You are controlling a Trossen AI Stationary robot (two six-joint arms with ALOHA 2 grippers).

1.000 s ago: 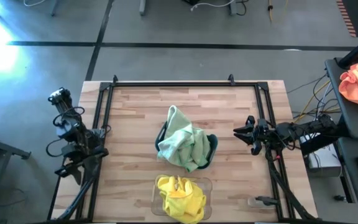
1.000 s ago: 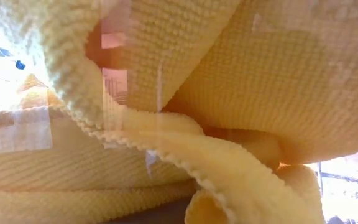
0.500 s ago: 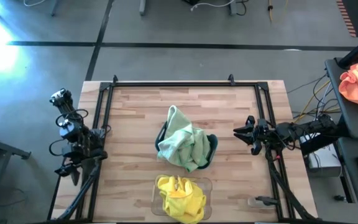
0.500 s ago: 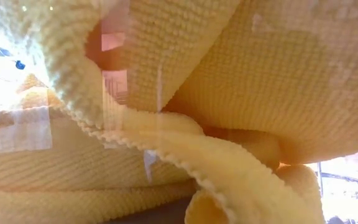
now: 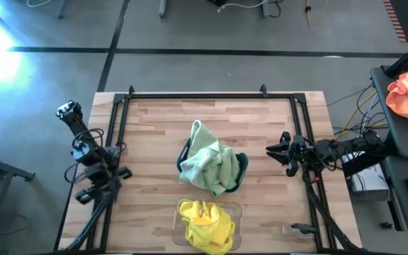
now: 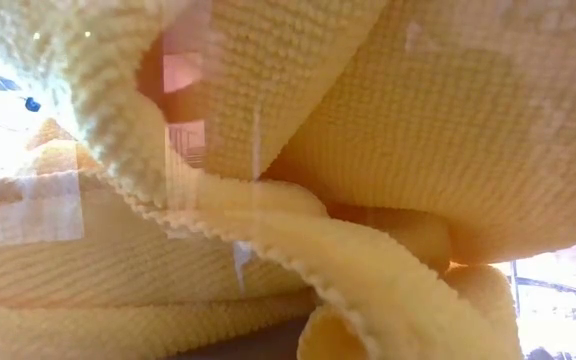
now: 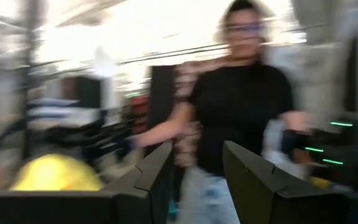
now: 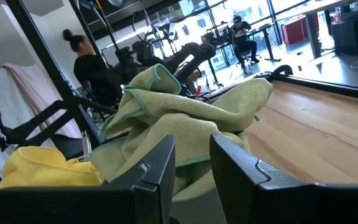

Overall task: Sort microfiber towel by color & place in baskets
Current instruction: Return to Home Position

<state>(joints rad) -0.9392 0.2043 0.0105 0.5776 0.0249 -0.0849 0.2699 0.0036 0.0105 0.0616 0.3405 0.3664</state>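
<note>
We are lowering the left end effector [image 7: 197,149] at the counter [image 5: 154,127] edge, open and empty; the right end effector [image 8: 192,140], also open, is waiting. Between them, green towels [image 5: 207,166] are filling the teal basket [image 5: 242,170]. Yellow towels [image 5: 205,223] are filling the clear basket [image 5: 236,209] beside it, so sorting looks finished.

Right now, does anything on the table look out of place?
No. The green towels heap over the teal basket, hiding most of its rim. The yellow towels bulge from the clear basket at the table's front edge, filling the low view. Left end effector is moving and right end effector waits aside, both open.
</note>
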